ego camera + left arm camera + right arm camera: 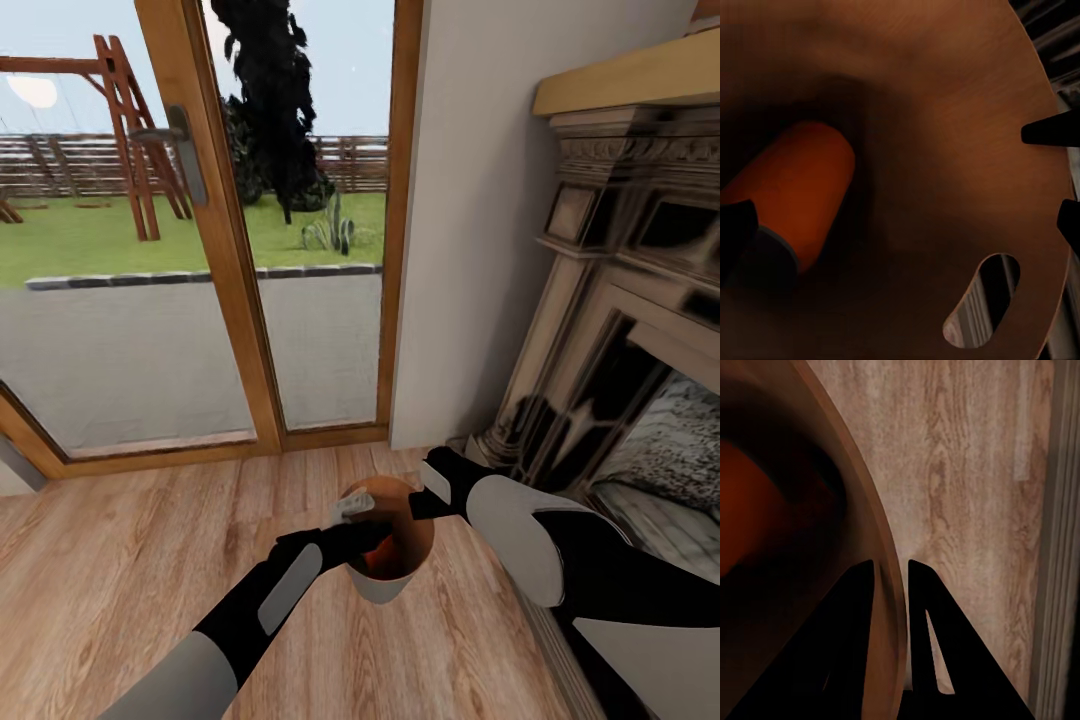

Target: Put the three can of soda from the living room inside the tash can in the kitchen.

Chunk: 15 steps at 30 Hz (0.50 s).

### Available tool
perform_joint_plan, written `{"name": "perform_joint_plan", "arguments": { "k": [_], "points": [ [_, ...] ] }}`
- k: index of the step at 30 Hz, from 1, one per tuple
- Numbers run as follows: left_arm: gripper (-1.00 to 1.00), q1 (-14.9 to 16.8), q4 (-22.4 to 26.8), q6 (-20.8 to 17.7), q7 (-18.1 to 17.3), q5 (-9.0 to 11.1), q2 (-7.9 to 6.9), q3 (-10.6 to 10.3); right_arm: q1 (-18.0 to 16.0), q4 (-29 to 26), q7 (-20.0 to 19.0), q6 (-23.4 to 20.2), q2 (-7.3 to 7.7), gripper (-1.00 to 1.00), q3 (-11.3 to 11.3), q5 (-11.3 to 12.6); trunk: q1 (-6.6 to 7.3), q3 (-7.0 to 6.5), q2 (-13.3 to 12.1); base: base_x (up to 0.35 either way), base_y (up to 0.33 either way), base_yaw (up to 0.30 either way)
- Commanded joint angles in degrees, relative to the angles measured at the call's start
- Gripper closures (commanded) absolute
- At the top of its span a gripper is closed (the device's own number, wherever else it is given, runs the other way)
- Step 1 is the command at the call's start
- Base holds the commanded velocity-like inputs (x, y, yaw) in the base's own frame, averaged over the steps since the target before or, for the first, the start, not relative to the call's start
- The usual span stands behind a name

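Observation:
The tash can (386, 590), brown inside and pale outside, hangs just above the living room floor in front of me. My right gripper (425, 500) is shut on its rim, with one finger inside the wall and one outside in the right wrist view (891, 566). My left gripper (360, 525) reaches into the bin's mouth and stands open (904, 221). Between its spread fingers an orange can of soda (806, 187) lies tilted on the glossy brown inside (945, 150). The same can glows orange in the head view (380, 553). The other two cans are hidden.
The ornate fireplace (620, 300) stands close on the right, beside my right arm. Wood-framed glass doors (250, 250) and a white wall (470, 200) are ahead. Warm wood floor (120, 560) stretches to the left. A handle slot (979, 300) cuts through the bin's wall.

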<state>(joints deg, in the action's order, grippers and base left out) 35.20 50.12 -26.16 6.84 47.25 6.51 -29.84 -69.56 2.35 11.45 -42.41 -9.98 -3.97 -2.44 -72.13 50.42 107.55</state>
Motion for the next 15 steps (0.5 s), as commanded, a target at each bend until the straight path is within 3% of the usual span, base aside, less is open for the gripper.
{"name": "perform_joint_plan", "arguments": {
  "k": [1,12,15],
  "points": [
    [-1.00,-0.02,-1.89,-0.09,0.23,-0.77,-0.06,0.05,-0.05,0.03,-0.38,0.31,-0.02,1.00,-2.01,1.74,0.00,-0.01,0.00,0.000,0.000,0.000],
    [-1.00,-0.13,-0.92,-0.56,-0.42,-1.19,-0.42,0.32,0.01,0.03,0.36,0.43,-0.02,1.00,-2.13,1.69,0.00,-0.01,0.00,0.000,0.000,0.000],
    [-1.00,-0.18,-0.36,-0.89,-0.53,-1.06,-0.44,0.47,0.02,0.03,2.59,0.56,-0.02,1.00,-2.16,1.63,0.00,-0.01,0.00,0.000,0.000,0.000]
  ]
}}
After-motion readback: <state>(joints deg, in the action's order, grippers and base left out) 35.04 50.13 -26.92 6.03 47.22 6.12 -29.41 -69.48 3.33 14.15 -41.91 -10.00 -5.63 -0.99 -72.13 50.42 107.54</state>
